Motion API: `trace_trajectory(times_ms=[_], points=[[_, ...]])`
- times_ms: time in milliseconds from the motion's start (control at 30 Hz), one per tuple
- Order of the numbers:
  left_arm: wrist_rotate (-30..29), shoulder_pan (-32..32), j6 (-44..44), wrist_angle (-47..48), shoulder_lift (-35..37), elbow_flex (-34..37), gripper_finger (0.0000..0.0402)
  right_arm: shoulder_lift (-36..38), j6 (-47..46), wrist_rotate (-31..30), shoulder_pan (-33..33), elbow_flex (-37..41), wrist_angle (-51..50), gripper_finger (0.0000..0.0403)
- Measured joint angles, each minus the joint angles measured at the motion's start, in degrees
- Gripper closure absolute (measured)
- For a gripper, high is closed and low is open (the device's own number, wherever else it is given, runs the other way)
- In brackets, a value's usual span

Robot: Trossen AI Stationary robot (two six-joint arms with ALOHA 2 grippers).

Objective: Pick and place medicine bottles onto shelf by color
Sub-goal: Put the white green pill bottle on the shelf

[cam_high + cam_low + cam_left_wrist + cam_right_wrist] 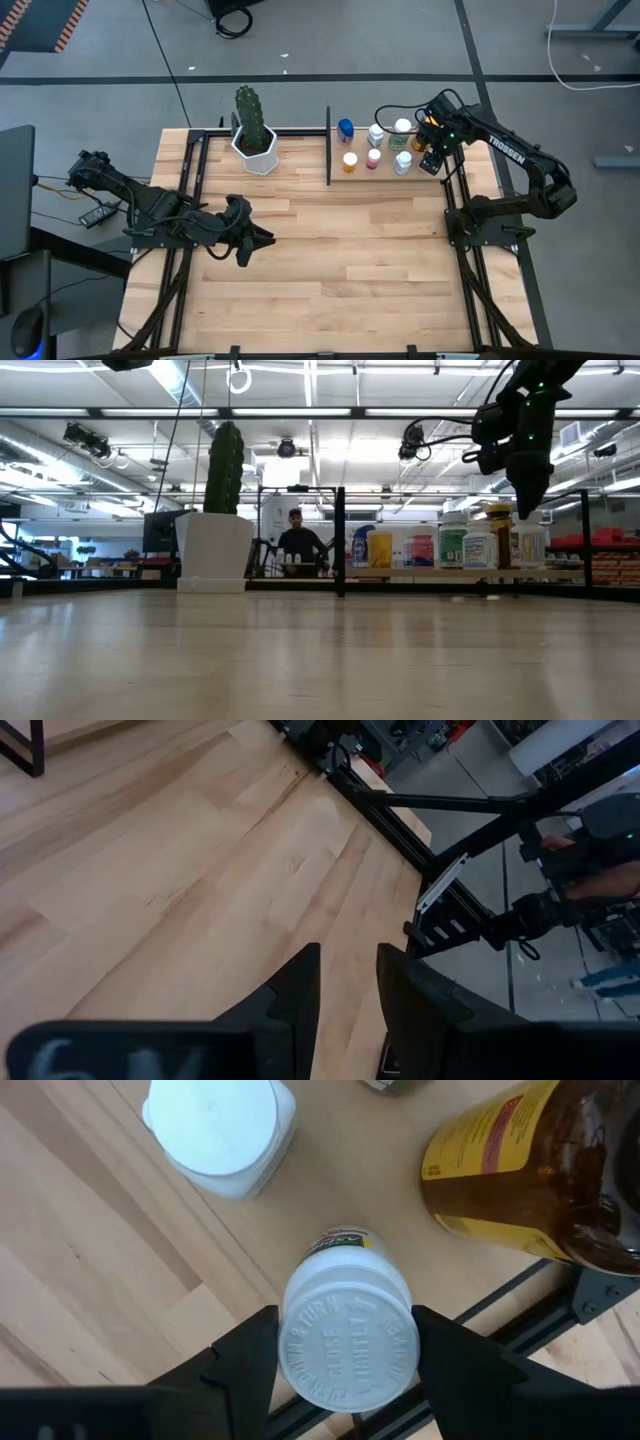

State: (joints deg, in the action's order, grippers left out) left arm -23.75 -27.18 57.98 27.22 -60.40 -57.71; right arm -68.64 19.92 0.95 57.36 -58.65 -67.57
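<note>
A white-capped bottle (pixel 347 1342) is bracketed on the shelf (pixel 385 172) by the right gripper (pixel 345 1355), though contact cannot be told, while the left gripper (pixel 348 982) is kept slightly parted over the table (pixel 330 250).

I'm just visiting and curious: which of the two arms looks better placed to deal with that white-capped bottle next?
The right one. The right gripper already straddles the white-capped bottle on the shelf. The left gripper hangs over bare tabletop, far from the bottles.

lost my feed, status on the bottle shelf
Right gripper astride white-capped bottle on shelf. Left gripper idle over table, holding nothing. Amber bottle close beside.
</note>
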Motion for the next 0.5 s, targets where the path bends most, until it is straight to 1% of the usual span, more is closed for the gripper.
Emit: trace_trajectory(times_ms=[300,500], points=[[0.0,0.0,1.1,0.0,0.0,0.0,0.0294,0.0,-0.3,0.0,0.0,0.0,-0.4,0.0183],[0.0,0.0,1.1,0.0,0.0,0.0,0.0294,0.0,-0.2,0.0,0.0,0.0,-0.4,0.0171]])
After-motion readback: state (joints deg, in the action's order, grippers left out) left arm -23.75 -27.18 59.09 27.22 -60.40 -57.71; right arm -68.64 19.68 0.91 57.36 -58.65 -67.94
